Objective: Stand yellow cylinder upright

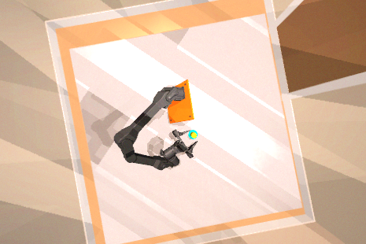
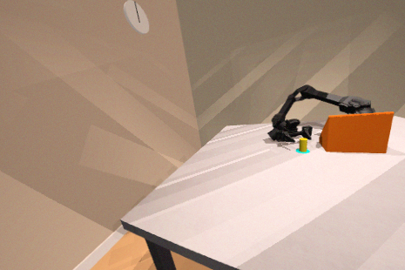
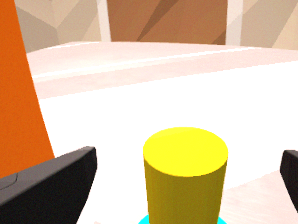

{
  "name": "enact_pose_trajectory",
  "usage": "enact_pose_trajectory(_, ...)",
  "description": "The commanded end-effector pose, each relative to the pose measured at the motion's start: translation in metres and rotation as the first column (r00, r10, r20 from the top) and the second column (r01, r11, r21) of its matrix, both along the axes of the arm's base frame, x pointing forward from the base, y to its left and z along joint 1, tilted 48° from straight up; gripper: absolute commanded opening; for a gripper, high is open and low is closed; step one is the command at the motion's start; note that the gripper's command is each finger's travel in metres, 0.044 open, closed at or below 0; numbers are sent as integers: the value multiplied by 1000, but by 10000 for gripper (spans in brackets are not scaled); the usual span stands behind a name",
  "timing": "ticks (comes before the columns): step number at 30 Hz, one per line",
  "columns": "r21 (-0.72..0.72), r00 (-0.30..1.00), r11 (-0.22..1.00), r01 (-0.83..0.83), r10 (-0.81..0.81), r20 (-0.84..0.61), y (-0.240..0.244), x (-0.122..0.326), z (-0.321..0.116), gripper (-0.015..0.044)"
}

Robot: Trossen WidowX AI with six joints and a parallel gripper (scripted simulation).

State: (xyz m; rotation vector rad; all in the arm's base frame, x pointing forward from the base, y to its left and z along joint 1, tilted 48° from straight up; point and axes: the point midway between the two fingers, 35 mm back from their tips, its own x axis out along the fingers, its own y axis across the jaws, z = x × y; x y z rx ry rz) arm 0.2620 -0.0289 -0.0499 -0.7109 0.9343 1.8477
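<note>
Orange fills the left edge of my wrist view: a block (image 1: 181, 113) (image 2: 358, 132) (image 3: 20, 110), standing on the pale table (image 1: 243, 165) (image 2: 212, 192) (image 3: 125, 115). Next comes one dark finger (image 3: 55, 185) of mine, angled in from the lower left. In the middle, the yellow cylinder (image 1: 194, 135) (image 2: 303, 145) (image 3: 185, 175) stands upright within the cyan circle (image 1: 189, 132) (image 2: 298, 151) (image 3: 144, 220), some of which shows around its foot. At the far right is my other finger (image 3: 291, 172). My jaws are spread wide, gripping nothing, with a gap on both sides of the cylinder.
</note>
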Motion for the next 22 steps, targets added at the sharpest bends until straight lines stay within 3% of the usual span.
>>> enact_pose_trajectory(1,0,1000,1000,-7,7,5,0,1,0,400)
enact_pose_trajectory(11,-2,1000,1000,-24,24,19,59,-2,56,400)
enact_pose_trajectory(16,-11,999,999,-31,31,15,64,-4,60,400)
enact_pose_trajectory(22,-333,982,924,-188,165,-95,77,-22,49,400)
